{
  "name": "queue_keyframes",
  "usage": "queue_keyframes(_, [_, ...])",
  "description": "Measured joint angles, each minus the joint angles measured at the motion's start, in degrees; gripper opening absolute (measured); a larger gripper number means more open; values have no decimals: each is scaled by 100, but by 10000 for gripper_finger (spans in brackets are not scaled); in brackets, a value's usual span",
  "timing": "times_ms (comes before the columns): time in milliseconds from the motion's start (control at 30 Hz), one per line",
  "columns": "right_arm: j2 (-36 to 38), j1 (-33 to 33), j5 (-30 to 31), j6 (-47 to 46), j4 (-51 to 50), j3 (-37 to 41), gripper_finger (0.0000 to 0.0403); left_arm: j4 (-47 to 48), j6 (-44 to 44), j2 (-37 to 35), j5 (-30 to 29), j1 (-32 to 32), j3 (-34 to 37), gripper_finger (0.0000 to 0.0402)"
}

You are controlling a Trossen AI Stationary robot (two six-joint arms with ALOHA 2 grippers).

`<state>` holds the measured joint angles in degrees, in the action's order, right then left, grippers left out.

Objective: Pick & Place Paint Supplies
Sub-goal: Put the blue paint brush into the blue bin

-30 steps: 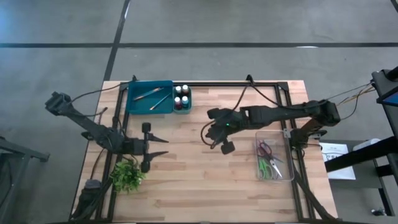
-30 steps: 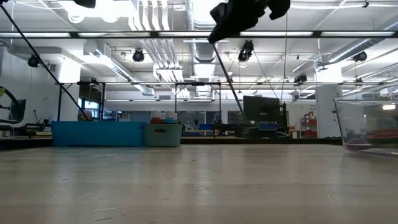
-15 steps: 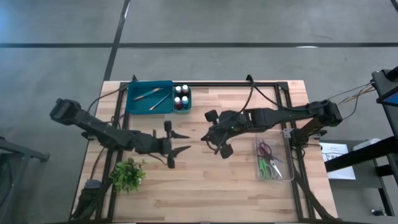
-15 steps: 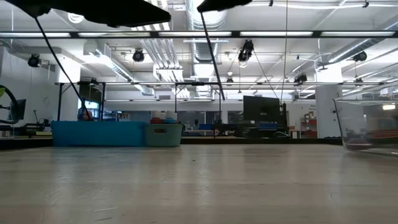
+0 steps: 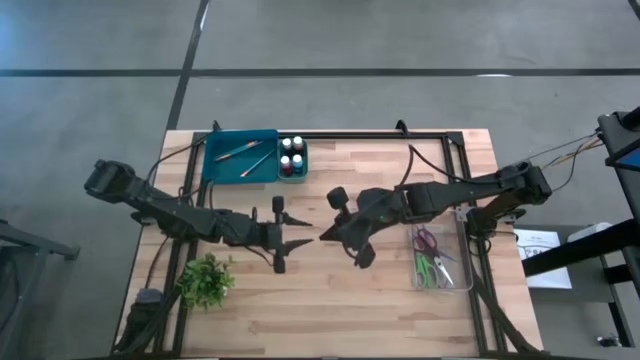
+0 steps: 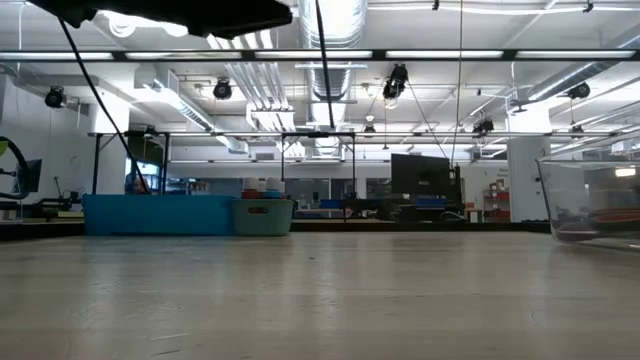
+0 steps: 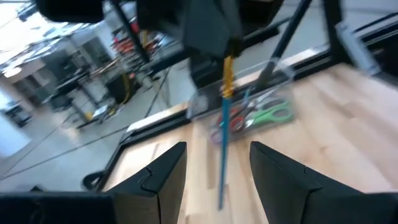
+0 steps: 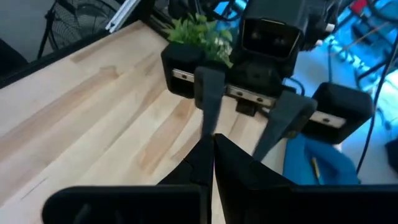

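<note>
Paintbrush (image 7: pixel 223 140) pinched in closed right end effector (image 5: pixel 327 232); left end effector (image 5: pixel 296 229) spread

Facing tip to tip at centre frame: left gripper (image 5: pixel 293 231) spread wide, right gripper (image 5: pixel 325 234) pinching closed.

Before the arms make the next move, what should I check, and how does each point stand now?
1. Right gripper shut on the paintbrush: ok.
2. Left gripper open and facing the right one: ok.
3. Paintbrush lined up with the gap between the left fingers: ok in the left wrist view.
4. Paintbrush inside that gap: cannot tell.
5. Blue tray has bare floor beside its two brushes: ok.
</note>
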<state>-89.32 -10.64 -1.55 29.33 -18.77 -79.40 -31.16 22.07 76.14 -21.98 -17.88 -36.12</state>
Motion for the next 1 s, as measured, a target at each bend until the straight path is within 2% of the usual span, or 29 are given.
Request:
queue_keyframes(333, [-2, -39, -225, 202, 537, -10, 8, -233, -175, 0, 302, 71, 0, 183])
queue_keyframes(500, [-42, -39, -259, 304, 740, -12, 8, -282, -261, 0, 734, 140, 0, 183])
queue_keyframes(633, [-64, -36, -286, 343, 914, -12, 8, -336, -345, 0, 780, 159, 0, 183])
queue_keyframes(767, [-120, -39, -302, 394, 998, -12, 8, -338, -384, 0, 1069, 180, 0, 183])
queue_keyframes(1000, [-241, -34, -301, 476, 1128, -21, 8, -340, -430, 0, 1113, 191, 0, 179])
